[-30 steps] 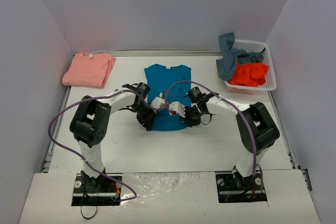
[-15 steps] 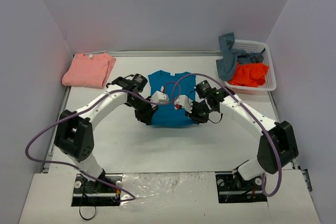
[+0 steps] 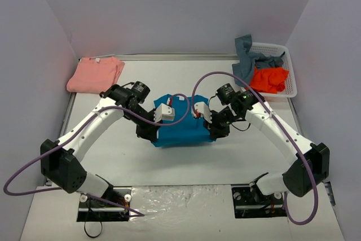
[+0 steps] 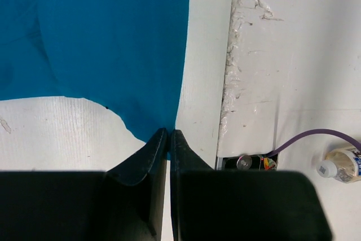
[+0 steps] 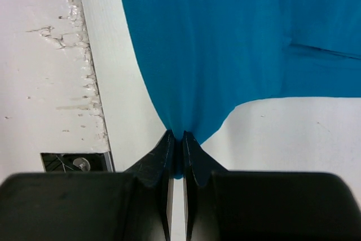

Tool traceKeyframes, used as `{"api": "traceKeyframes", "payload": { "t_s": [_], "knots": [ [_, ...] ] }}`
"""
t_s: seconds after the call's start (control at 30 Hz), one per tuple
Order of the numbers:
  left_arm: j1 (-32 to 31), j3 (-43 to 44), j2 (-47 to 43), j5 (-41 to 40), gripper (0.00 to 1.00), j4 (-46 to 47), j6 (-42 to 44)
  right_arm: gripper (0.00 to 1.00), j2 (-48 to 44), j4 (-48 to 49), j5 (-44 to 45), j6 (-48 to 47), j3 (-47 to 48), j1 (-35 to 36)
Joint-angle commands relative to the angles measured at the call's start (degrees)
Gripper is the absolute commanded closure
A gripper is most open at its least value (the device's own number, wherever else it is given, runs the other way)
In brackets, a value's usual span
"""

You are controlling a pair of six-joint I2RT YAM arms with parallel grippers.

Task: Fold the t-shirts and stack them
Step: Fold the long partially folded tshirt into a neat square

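Here we are pinching one corner of the teal-blue t-shirt (image 4: 107, 32) with the left gripper (image 4: 169, 132), jaws squeezed together, and another corner with the right gripper (image 5: 176, 137), likewise closed; the cloth is fanning out ahead of both tips.

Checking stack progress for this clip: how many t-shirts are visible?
4: teal shirt mid-table, salmon-pink shirt folded at the far left, orange shirt in the basket, grey-blue shirt draped over its rim. More could lie beneath those.
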Motion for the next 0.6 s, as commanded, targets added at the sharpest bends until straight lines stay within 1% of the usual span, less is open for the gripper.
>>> {"api": "traceKeyframes", "payload": {
  "t_s": [0.0, 0.23, 0.37, 0.57],
  "knots": [
    [0.29, 0.87, -2.89, -0.34, 0.98, -5.46, 1.75, 1.0, -1.55, -8.2, 0.12, -1.15, 2.16, -0.31],
    [0.29, 1.39, -1.31, -6.4, 0.98, 2.36, -3.43, 1.0, 3.55, -4.51, 3.02, -1.59, 3.04, -0.58],
    [0.46, 3.41, 0.71, -8.6, 0.98, 2.64, -3.26, 1.0, 6.09, -3.28, 3.99, -2.2, 5.14, -1.37],
    [1.08, 7.18, 2.56, -11.24, 0.98, 3.51, -3.44, 1.0, 10.92, -3.27, 5.05, -3.52, 11.29, -2.95]
  ]
}}
